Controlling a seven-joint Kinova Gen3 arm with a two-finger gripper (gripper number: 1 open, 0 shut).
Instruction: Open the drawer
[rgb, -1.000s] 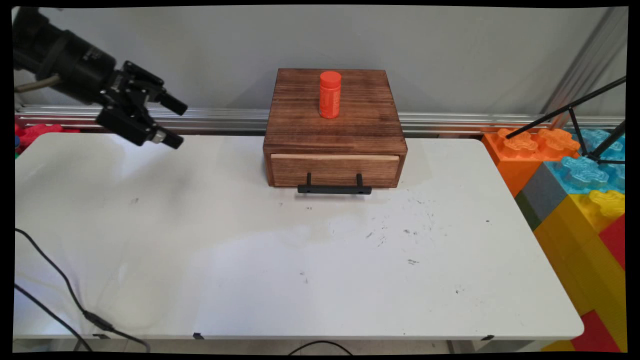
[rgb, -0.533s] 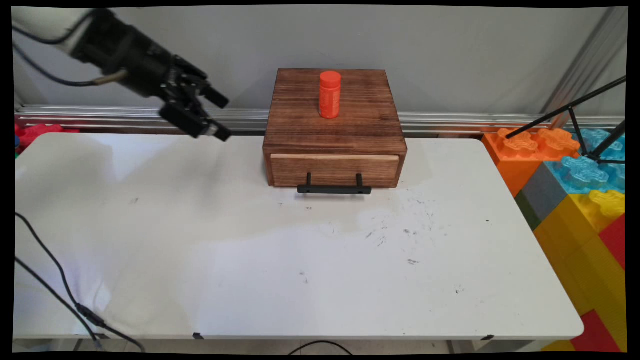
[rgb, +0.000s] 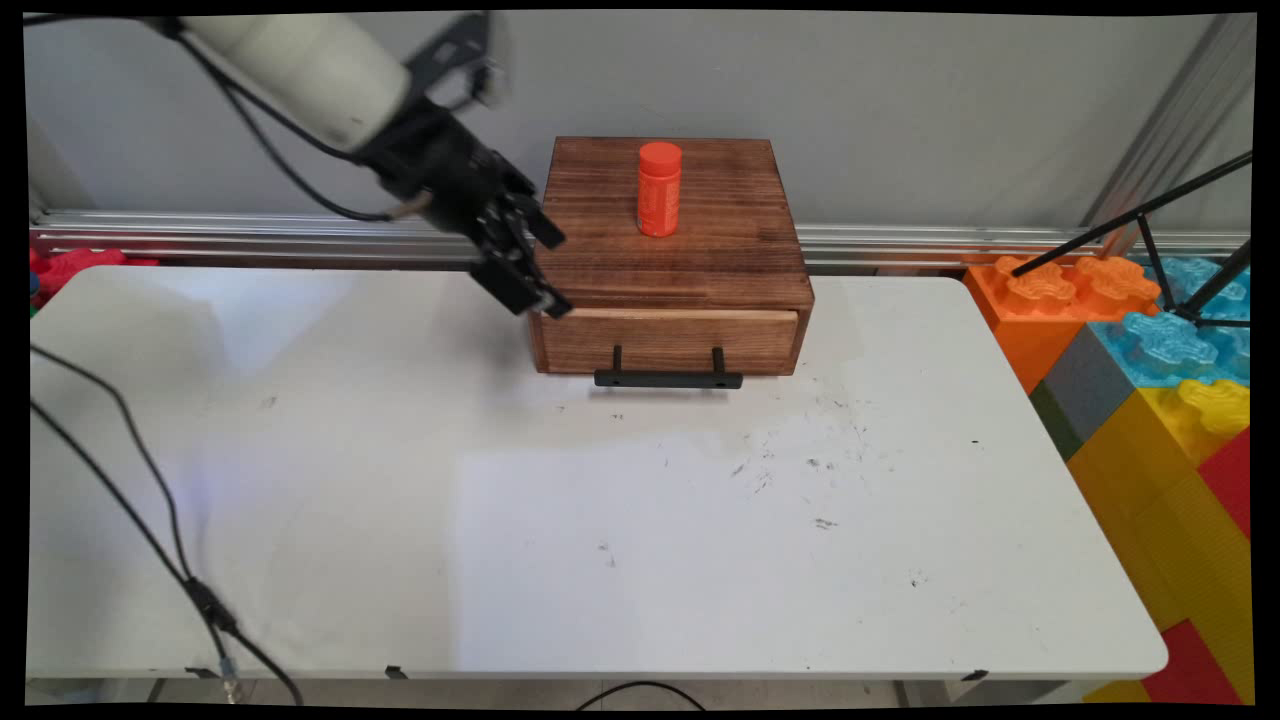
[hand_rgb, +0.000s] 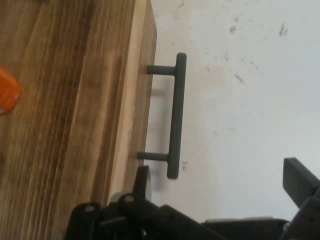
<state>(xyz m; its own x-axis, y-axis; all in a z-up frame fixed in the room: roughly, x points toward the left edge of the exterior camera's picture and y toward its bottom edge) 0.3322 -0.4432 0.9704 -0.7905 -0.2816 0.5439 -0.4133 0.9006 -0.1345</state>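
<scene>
Pincer agape, wooden box, scuffed white table, grey wall

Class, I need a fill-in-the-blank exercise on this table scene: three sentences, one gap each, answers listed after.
1. The orange bottle stands upright on top of the wooden ____.
2. The black handle is fixed to the front of the ____, which is shut.
3. The hand, fingers apart, hangs by the box's front ____ corner in the main view.

Missing words: box; drawer; left
</scene>
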